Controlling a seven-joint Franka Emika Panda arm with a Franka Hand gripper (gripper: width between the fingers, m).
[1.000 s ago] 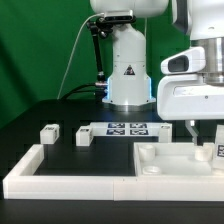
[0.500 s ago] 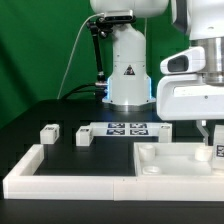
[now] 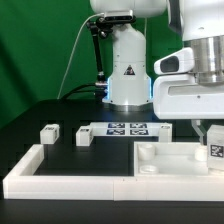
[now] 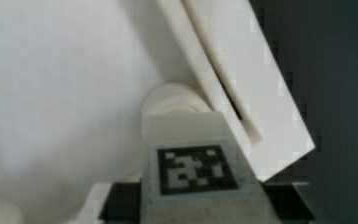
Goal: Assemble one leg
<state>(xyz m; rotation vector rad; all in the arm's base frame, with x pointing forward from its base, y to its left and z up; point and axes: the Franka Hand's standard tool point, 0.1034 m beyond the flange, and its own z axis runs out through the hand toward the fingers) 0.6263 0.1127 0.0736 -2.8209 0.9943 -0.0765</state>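
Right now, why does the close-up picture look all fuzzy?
In the wrist view the leg sits very close to the camera, so its edges look soft, and the white tabletop washes out pale; in the exterior view things look sharper, with a blue glow at the robot base.

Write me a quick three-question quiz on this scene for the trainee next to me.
1. True or false: the gripper is shut on a leg.
2. In the exterior view, on which side of the marker board do two of the loose legs lie? A) its left B) its right C) on top of it
3. Fill in: the held leg is at the large white square ____.

Key: 1 true; 2 A; 3 tabletop.
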